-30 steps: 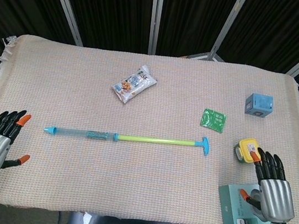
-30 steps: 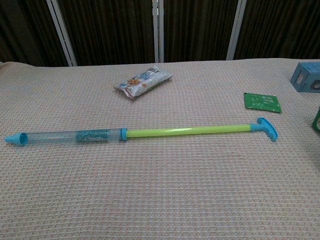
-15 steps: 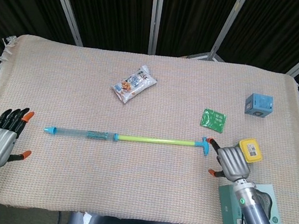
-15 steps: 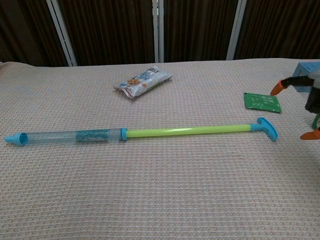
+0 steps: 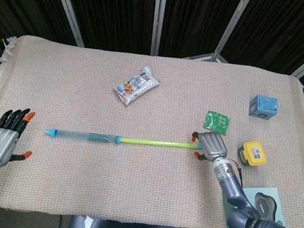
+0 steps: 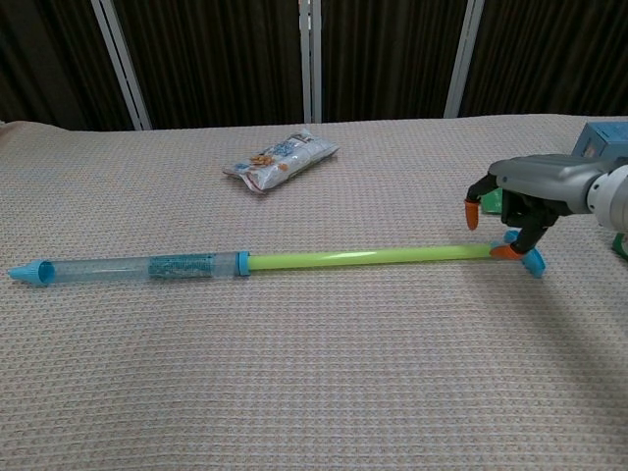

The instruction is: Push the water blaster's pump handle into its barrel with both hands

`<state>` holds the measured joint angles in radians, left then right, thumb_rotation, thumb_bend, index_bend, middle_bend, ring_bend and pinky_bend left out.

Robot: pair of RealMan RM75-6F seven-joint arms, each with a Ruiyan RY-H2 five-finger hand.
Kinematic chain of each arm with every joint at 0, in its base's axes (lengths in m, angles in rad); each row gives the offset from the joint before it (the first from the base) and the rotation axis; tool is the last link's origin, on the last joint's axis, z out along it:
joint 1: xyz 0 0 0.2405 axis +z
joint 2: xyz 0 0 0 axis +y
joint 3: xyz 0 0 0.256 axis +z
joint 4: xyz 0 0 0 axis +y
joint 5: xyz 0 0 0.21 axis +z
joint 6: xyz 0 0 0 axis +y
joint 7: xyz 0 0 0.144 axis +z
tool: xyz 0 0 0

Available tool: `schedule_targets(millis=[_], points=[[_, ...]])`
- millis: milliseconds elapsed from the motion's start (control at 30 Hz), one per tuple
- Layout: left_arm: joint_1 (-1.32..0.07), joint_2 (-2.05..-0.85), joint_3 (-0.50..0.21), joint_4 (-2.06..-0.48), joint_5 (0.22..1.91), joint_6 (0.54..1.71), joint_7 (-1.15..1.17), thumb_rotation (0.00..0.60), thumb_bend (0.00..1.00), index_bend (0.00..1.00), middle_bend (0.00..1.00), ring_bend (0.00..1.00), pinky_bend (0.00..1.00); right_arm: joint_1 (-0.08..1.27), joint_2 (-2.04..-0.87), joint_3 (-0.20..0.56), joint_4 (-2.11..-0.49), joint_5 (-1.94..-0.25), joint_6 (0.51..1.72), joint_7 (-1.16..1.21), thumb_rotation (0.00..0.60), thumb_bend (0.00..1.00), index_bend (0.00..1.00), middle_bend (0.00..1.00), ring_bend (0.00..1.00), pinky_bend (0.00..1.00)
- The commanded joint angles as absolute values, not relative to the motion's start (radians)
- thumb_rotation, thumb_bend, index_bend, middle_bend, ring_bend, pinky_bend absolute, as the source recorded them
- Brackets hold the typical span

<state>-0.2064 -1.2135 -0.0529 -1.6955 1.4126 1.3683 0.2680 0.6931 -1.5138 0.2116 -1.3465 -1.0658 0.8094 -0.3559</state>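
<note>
The water blaster lies across the table, left to right. Its clear barrel (image 5: 84, 135) (image 6: 128, 267) has a blue tip at the left. The yellow-green pump rod (image 5: 156, 143) (image 6: 363, 257) is drawn far out to the right and ends in a blue handle (image 6: 531, 261). My right hand (image 5: 210, 144) (image 6: 535, 191) arches over that handle, fingers apart and curved down. One orange fingertip (image 6: 505, 251) sits at the rod's end; the handle is not gripped. My left hand (image 5: 2, 141) is near the front left edge, fingers spread, well left of the barrel tip, holding nothing.
A snack bag (image 5: 137, 85) (image 6: 282, 157) lies behind the blaster. A green packet (image 5: 217, 122), a blue box (image 5: 263, 106) (image 6: 601, 147) and a yellow-topped object (image 5: 252, 153) lie on the right. A teal box (image 5: 257, 211) sits off the front right corner.
My right hand has travelled from the front right edge up and left, over the pump handle. The left hand has barely shifted. The blaster has not moved.
</note>
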Motion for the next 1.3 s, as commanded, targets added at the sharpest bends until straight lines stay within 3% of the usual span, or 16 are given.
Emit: schedule_targets(millis=[33,833,1000,1167,1233,1300], points=[[-0.209,-1.216,-0.054,-1.692,1.408,1.364,0.27,0.6,0.0,0.0,0.0,0.0,0.0,0.704,-1.535,0.21,-1.324,-1.05,0.808,-0.364,0.6,0.22,0.45,1.0,1.0,1.0],[-0.216,-1.225,-0.057,-1.683,1.386,1.348,0.276,0.6,0.0,0.0,0.0,0.0,0.0,0.761,-1.654,0.176,-1.145,-1.031,0.805,-0.409,0.6,0.25,0.5,1.0,1.0,1.0],[-0.221,-1.223,-0.073,-1.71,1.373,1.349,0.248,0.6,0.0,0.0,0.0,0.0,0.0,0.761,-1.653,0.174,-1.148,-1.029,0.81,-0.408,0.6,0.33,0.58,1.0,1.0,1.0],[-0.235,-1.26,-0.079,-1.637,1.375,1.337,0.229,0.6,0.0,0.0,0.0,0.0,0.0,0.754,-1.631,0.173,-1.195,-1.028,0.824,-0.406,0.6,0.38,0.64,1.0,1.0,1.0],[-0.245,-1.27,-0.093,-1.616,1.368,1.332,0.216,0.6,0.0,0.0,0.09,0.04,0.0,0.752,-1.621,0.172,-1.215,-1.021,0.829,-0.414,0.6,0.39,0.65,1.0,1.0,1.0],[-0.272,-1.286,-0.11,-1.58,1.359,1.297,0.195,0.6,0.0,0.03,0.37,0.27,0.17,0.747,-1.608,0.169,-1.242,-1.007,0.835,-0.427,0.6,0.39,0.66,1.0,1.0,1.0]])
